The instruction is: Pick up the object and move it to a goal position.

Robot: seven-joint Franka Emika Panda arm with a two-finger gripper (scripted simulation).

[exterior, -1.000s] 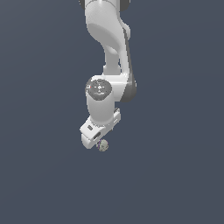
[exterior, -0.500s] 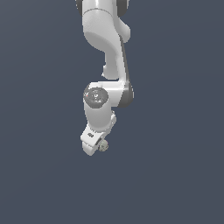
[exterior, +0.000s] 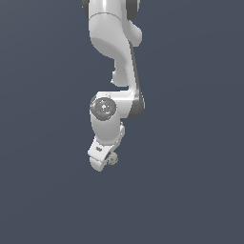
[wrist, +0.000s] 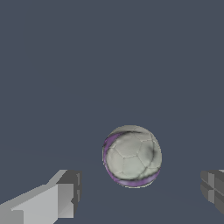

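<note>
A: Step? Ball's position?
B: Pre-grasp. Ball (wrist: 132,156) sits between the fingers (wrist: 65,194), touching neither. Gripper (wrist: 142,192) spread wide.
A: Next?
B: Likely close squarely on it, then lift toward goal.

In the exterior view we look from well off and high up, down on the arm (exterior: 116,71), which hangs from the frame's top centre against flat dark grey; the whole lower arm fits in frame. Our wrist cam sits just behind the gripper (wrist: 140,192) and faces out along its fingers (wrist: 65,192), v. close in. Both views share the ball (wrist: 132,156), tiny by the gripper tip in the exterior view (exterior: 113,159), plus the same grey backdrop.
</note>
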